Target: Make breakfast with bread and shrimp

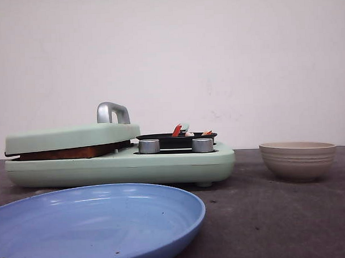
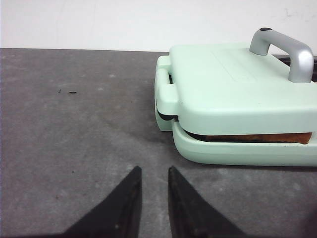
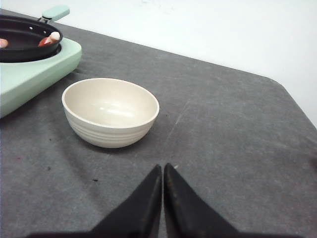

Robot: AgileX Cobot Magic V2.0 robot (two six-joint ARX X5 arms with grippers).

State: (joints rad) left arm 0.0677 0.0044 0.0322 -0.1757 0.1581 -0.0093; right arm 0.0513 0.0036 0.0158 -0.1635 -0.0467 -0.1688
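Note:
The bread shows only as a golden-brown crust edge (image 1: 65, 152) in the slit under the lowered mint-green lid (image 1: 71, 137) of the sandwich maker; the same crust edge (image 2: 257, 138) appears in the left wrist view. Red-orange shrimp (image 1: 177, 130) lie in the black pan (image 1: 175, 139) on the appliance's right half, and shrimp (image 3: 47, 39) also show in the right wrist view. My left gripper (image 2: 154, 171) hovers open over bare table, short of the appliance's left end, holding nothing. My right gripper (image 3: 162, 167) is shut and empty, near the bowl (image 3: 110, 111).
A large blue plate (image 1: 96, 222) lies empty at the front left. The beige bowl (image 1: 298, 158) stands empty right of the appliance. A silver handle (image 1: 112, 112) rises from the lid, and two silver knobs (image 1: 149, 145) face forward. A white wall backs the grey table.

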